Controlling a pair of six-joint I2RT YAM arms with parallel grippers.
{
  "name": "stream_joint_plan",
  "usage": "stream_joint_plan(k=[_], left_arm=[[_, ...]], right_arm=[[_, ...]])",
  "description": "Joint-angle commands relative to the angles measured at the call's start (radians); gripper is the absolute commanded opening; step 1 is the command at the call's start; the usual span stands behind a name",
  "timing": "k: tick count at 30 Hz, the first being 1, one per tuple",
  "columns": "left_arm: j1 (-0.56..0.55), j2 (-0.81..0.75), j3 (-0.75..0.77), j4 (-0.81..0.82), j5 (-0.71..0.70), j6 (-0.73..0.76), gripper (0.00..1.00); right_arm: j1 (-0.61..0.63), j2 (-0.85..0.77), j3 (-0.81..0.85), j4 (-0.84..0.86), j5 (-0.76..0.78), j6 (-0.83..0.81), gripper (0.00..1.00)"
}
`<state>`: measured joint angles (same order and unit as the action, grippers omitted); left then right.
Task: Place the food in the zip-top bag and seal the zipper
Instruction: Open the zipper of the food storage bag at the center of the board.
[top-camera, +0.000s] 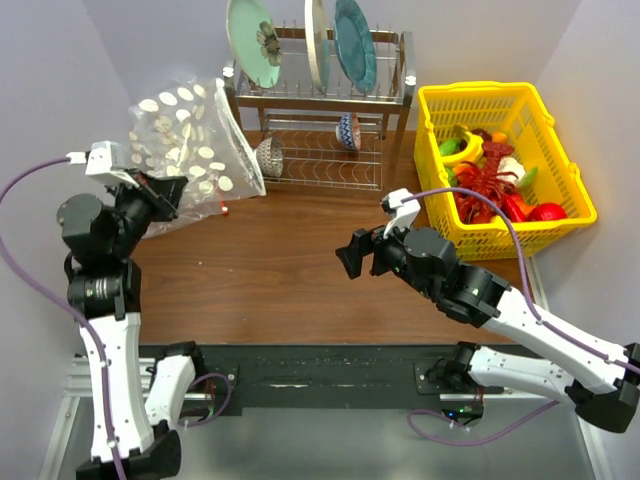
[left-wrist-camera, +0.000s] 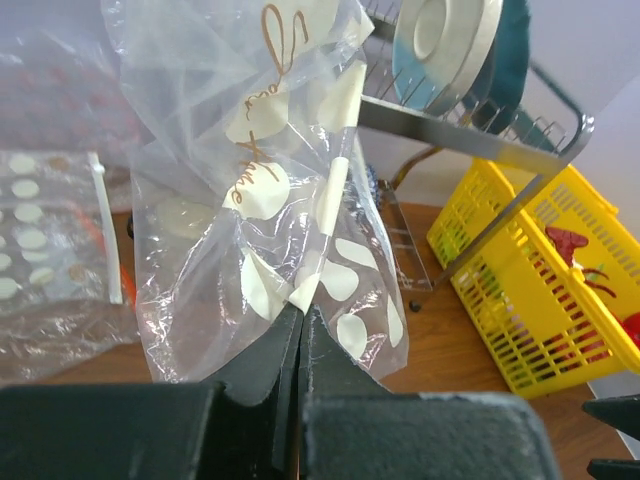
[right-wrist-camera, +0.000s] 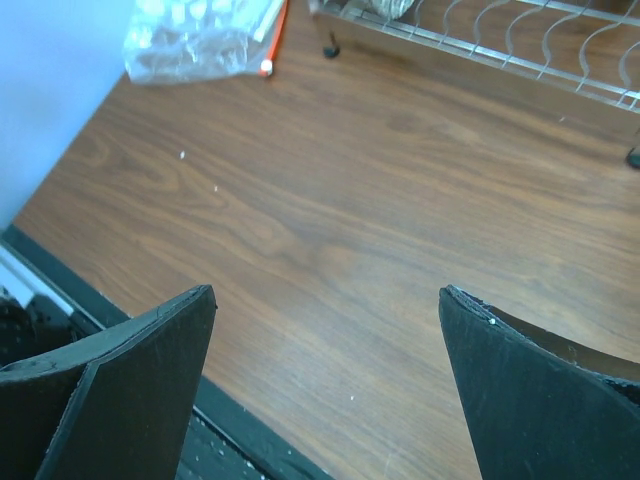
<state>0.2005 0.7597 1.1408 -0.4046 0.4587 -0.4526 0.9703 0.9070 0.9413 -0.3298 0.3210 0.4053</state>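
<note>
While my left gripper (left-wrist-camera: 300, 322) is pinching the spotted clear bag (left-wrist-camera: 270, 200) up beside the dish rack (top-camera: 320, 100) for filling, my right gripper (right-wrist-camera: 325, 300) is hovering wide open in front.

Clear bag (left-wrist-camera: 270, 200) printed with cream ovals and gold script, far left, yellow basket (top-camera: 485, 92) far right holding red, orange, green and white toy food (top-camera: 490, 180), brown wood-grain table (top-camera: 280, 270), pale green, white and teal plates (top-camera: 352, 45) in a silver rack (top-camera: 320, 100)
</note>
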Motion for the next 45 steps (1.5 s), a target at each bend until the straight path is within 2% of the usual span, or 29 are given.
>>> stream_joint_plan(k=[1,4,12,14,15,17,18,22,28,34,41,44,45], left_arm=[[-0.006,-0.08,0.04,0.058,-0.077,-0.001,0.0],[-0.007,-0.077,0.03,0.082,-0.054,-0.011,0.0],[-0.012,-0.06,-0.047,0.259,0.19,-0.116,0.0],[-0.01,-0.031,-0.111,0.308,0.311,-0.196,0.0],[-0.012,-0.004,-0.146,0.416,0.354,-0.237,0.0],[-0.012,0.036,-0.238,0.533,0.438,-0.355,0.0],[-0.018,0.049,-0.256,0.582,0.448,-0.372,0.0],[-0.068,0.093,-0.289,0.581,0.436,-0.334,0.0],[-0.128,0.153,-0.3,0.615,0.46,-0.336,0.0],[-0.128,0.151,-0.308,0.638,0.48,-0.345,0.0],[-0.128,0.139,-0.306,0.648,0.497,-0.35,0.0],[-0.127,0.132,-0.311,0.648,0.498,-0.347,0.0],[-0.128,0.132,-0.317,0.648,0.498,-0.348,0.0]], right_arm=[[0.002,-0.043,-0.006,0.052,0.084,0.015,0.97],[0.002,-0.053,-0.004,0.052,0.096,0.01,0.97],[0.002,-0.057,0.022,0.038,0.127,-0.032,0.97],[0.002,-0.075,0.019,0.041,0.127,-0.048,0.98],[0.002,-0.083,0.016,0.051,0.13,-0.059,0.98],[0.002,-0.098,0.005,0.054,0.141,-0.069,0.99],[0.002,-0.114,-0.001,0.061,0.141,-0.089,0.99],[0.001,-0.129,-0.018,0.064,0.161,-0.106,0.99],[-0.001,-0.071,0.011,0.057,0.17,-0.132,0.96],[-0.083,-0.04,0.043,0.104,0.02,-0.082,0.95],[-0.281,-0.011,0.044,0.204,-0.272,0.052,0.94],[-0.421,-0.002,0.013,0.294,-0.408,0.124,0.93],[-0.456,0.006,-0.001,0.373,-0.46,0.173,0.92]])
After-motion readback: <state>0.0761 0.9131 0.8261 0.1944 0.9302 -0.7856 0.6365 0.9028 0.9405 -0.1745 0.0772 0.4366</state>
